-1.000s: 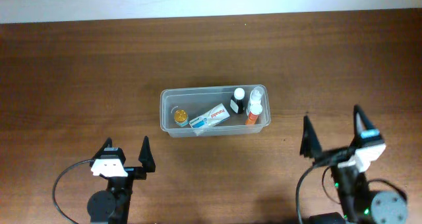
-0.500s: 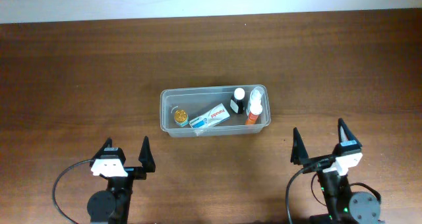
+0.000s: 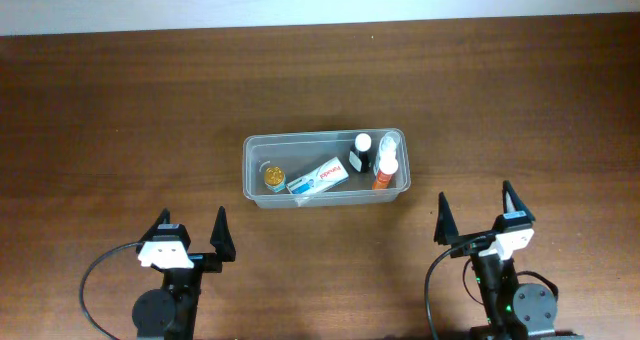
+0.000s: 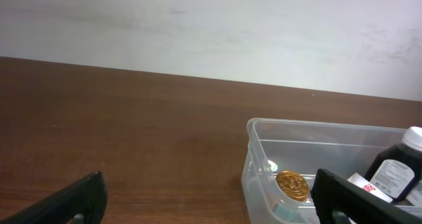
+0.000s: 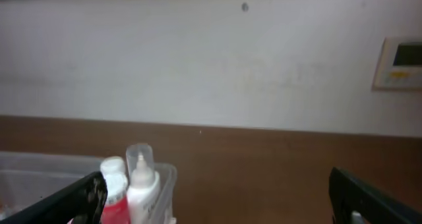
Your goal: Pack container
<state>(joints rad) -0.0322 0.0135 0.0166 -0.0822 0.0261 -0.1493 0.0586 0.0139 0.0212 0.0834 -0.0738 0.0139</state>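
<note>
Tho apart, container [image 3: 325, 170] beyond right pincer [image 3: 474, 205]

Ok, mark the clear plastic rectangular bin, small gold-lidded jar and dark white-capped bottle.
Clear plastic rectangular bin [image 3: 300, 137], overhead, far rim.
Small gold-lidded jar [image 3: 273, 177], overhead, lid.
Dark white-capped bottle [image 3: 363, 140], overhead, cap.

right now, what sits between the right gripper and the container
Nothing: only bare wooden table lies between the right gripper and the container, clearest in the overhead view.
</note>
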